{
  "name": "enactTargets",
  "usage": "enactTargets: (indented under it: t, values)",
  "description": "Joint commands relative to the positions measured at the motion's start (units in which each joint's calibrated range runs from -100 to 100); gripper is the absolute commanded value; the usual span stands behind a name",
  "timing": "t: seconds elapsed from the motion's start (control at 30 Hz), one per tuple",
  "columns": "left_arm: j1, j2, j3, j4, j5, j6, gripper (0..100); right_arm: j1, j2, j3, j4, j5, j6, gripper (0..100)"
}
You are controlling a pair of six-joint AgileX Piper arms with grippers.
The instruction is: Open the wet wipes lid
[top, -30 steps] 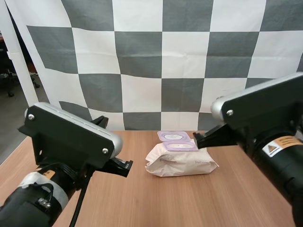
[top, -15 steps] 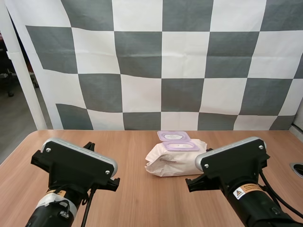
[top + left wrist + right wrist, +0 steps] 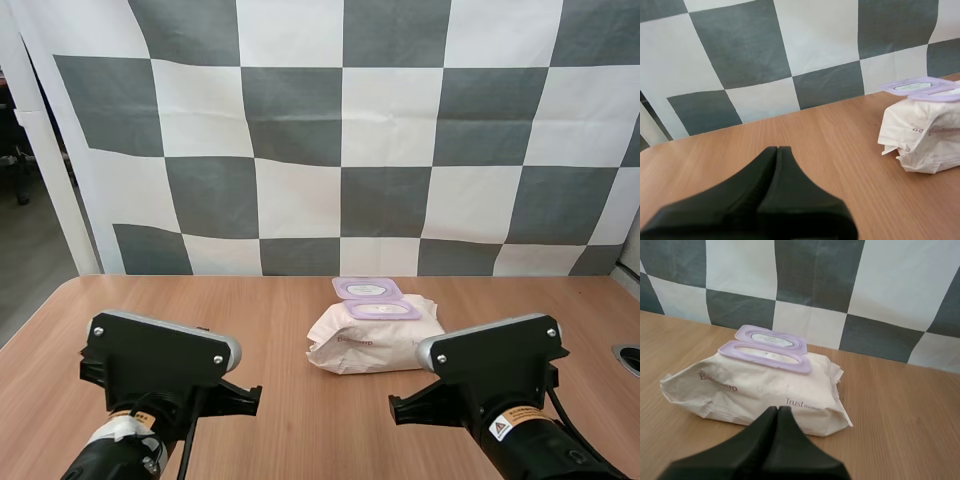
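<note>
While the left end effector point(image 3: 777, 149) and right end effector point(image 3: 777, 409) are closed empty, the wipes lid point(image 3: 367, 288) lies open.

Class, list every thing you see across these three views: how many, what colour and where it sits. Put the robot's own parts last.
pack of wet wipes: one, cream-white with a purple opening frame on top, lying mid-table.
lid: one, purple, flipped open on the pack's far side.
table: one, brown wood, under everything.
round fitting: one, grey, set in the table near its right edge.
left gripper: one, black, fingers shut on nothing, over bare table to the left of the pack.
right gripper: one, black, fingers shut on nothing, just short of the pack's near side.
</note>
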Motion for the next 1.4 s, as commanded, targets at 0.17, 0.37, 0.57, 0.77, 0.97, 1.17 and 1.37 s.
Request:
enactTargets:
  t: [0.17, 0.37, 0.57, 0.77, 0.97, 1.17, 1.37]
  values:
    - [0.06, 0.0, 0.0, 2.5, 2.2, -16.4, 0, -0.6, 0.0, 0.0, -1.8, 4.3, 4.4, 0]
    - [-0.47, 0.0, 0.0, 2.5, 2.8, -17.3, 0, -0.6, 0.0, 0.0, -2.3, 4.9, 4.4, 0]
    - [-1.09, 0.0, 0.0, 2.5, 2.8, -17.3, 0, -0.8, 0.0, 0.0, -2.3, 4.9, 4.4, 0]
    - [-1.16, 0.0, 0.0, 5.0, 1.6, -17.3, 0, -1.5, 0.0, 0.0, -2.6, 5.0, 4.4, 0]
    - [-1.16, 0.0, 0.0, 6.1, 1.0, -16.7, 0, -1.5, 0.0, 0.0, -3.0, 5.2, 4.4, 0]
    - [-1.16, 0.0, 0.0, 6.9, 0.8, -16.7, 0, -1.5, 0.0, 0.0, -3.0, 5.2, 4.4, 0]
    - [-1.01, 0.0, 0.0, 6.9, 1.3, -21.2, 0, -1.5, 0.0, 0.0, -3.0, 5.2, 4.4, 0]
